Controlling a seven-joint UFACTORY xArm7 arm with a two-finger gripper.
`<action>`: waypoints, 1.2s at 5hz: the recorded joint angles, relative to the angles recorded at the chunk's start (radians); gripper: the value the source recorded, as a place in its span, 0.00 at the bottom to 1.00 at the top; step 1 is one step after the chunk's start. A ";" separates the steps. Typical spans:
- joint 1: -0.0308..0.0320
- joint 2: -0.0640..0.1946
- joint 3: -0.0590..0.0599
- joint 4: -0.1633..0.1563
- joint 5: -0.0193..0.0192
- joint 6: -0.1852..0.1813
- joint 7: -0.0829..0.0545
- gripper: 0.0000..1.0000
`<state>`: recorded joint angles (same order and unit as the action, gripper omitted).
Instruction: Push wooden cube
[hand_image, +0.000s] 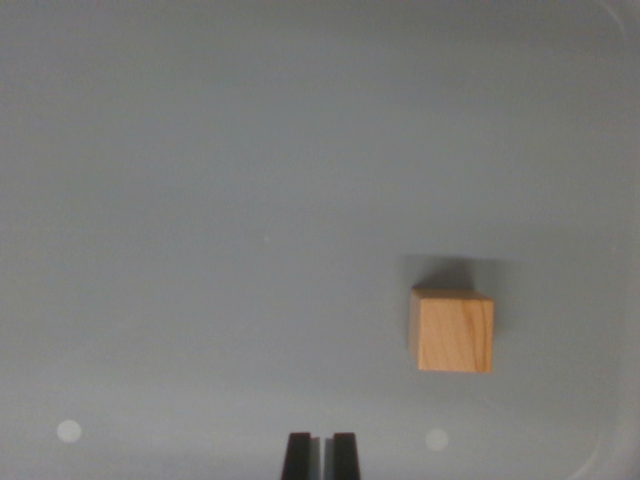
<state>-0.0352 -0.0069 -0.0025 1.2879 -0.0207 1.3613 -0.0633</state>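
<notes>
Clearly the black two-fingered gripper (321, 455) sits pressed together at the near edge, apart from the light-brown wooden cube (452, 330) lying right of it on the grey surface (200, 200). Pushing straight ahead would likely miss the cube; an off-centre touch could spin it.

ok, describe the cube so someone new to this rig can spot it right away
Start from the plain grey surface that fills the wrist view. The wooden cube sits on it toward the wrist view's right, above and right of the gripper. It is the only tan, boxy object; the only other marks are two pale flat dots.
</notes>
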 joint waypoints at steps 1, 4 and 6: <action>0.0000 0.000 0.000 0.000 0.0000 0.000 0.000 0.00; -0.0132 0.004 -0.016 -0.082 -0.0027 -0.087 -0.025 0.00; -0.0201 0.006 -0.025 -0.125 -0.0042 -0.133 -0.038 0.00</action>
<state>-0.0553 -0.0009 -0.0272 1.1626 -0.0248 1.2287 -0.1015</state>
